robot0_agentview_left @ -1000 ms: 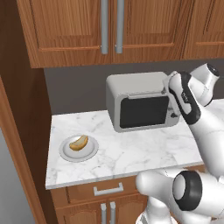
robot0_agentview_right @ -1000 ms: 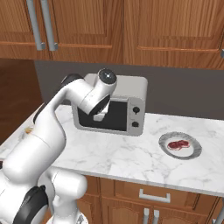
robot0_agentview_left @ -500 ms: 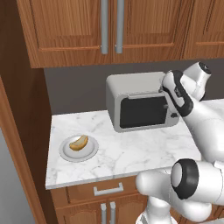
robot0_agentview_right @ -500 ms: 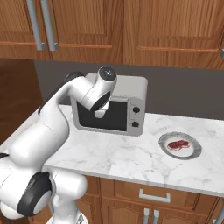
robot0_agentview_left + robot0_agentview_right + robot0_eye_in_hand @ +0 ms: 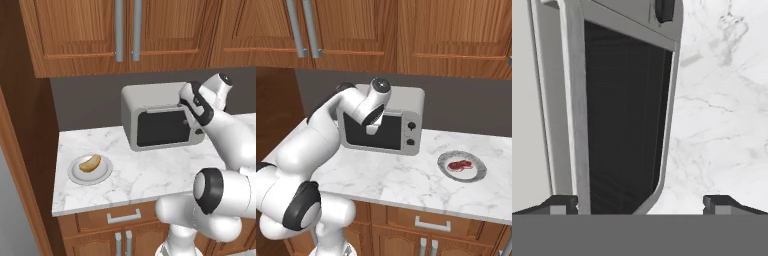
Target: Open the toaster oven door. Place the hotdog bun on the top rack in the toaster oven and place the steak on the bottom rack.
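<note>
From where I stood, the racks were hidden, because the door [image 5: 164, 127] was shut and its dark glass showed nothing inside. The arm's wrist covered the oven's [image 5: 397, 120] upper front in both base views, so the fingertips themselves were hard to pick out there. In the hand view the oven ran off the top and left edges, seen rolled sideways, with a knob [image 5: 664, 10] cut off at the top. The gripper [image 5: 640, 204] had its jaws spread about as wide as they'd go, holding nothing, with the door's grey frame edge sitting between the tips, closer to one finger [image 5: 561, 204]; couldn't tell if it was touching. The bun [image 5: 90, 162] sat on a plate [image 5: 76, 172] on the counter [image 5: 145, 172], well apart from the oven on one side, the steak [image 5: 460, 165] on its own plate [image 5: 476, 174] on the other.
</note>
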Tool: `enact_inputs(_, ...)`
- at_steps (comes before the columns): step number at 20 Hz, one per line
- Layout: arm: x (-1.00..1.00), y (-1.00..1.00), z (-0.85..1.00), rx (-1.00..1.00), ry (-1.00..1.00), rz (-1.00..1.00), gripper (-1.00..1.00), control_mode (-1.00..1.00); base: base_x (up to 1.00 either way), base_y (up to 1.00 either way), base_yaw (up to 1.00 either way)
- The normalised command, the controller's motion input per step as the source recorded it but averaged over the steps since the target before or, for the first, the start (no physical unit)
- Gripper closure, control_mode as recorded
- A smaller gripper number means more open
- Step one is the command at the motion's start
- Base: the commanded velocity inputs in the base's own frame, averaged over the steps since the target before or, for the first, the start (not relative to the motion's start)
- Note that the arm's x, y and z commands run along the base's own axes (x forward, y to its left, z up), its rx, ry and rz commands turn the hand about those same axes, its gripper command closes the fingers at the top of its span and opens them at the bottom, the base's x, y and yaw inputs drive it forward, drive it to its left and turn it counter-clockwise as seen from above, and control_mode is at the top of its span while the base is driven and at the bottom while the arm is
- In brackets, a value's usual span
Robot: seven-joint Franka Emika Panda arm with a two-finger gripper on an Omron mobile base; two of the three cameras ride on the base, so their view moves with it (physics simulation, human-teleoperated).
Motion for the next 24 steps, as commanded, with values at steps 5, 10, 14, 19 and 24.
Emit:
enact_inputs(5,0.27,0.0,-0.09,0.0,0.0,0.0,-1.0,-1.0,0.0,0.0,0.0)
enact_inputs(10,0.23,0.0,-0.15,0.0,0.0,0.0,-1.0,-1.0,0.0,0.0,0.0)
enact_inputs(14,0.21,0.0,-0.23,0.0,0.0,0.0,-1.0,-1.0,0.0,0.0,0.0)
enact_inputs(19,0.24,0.01,-0.21,0.0,0.0,0.0,-1.0,-1.0,0.0,0.0,0.0)
enact_inputs(24,0.18,0.0,-0.19,0.01,0.0,0.0,-1.0,-1.0,0.0,0.0,0.0)
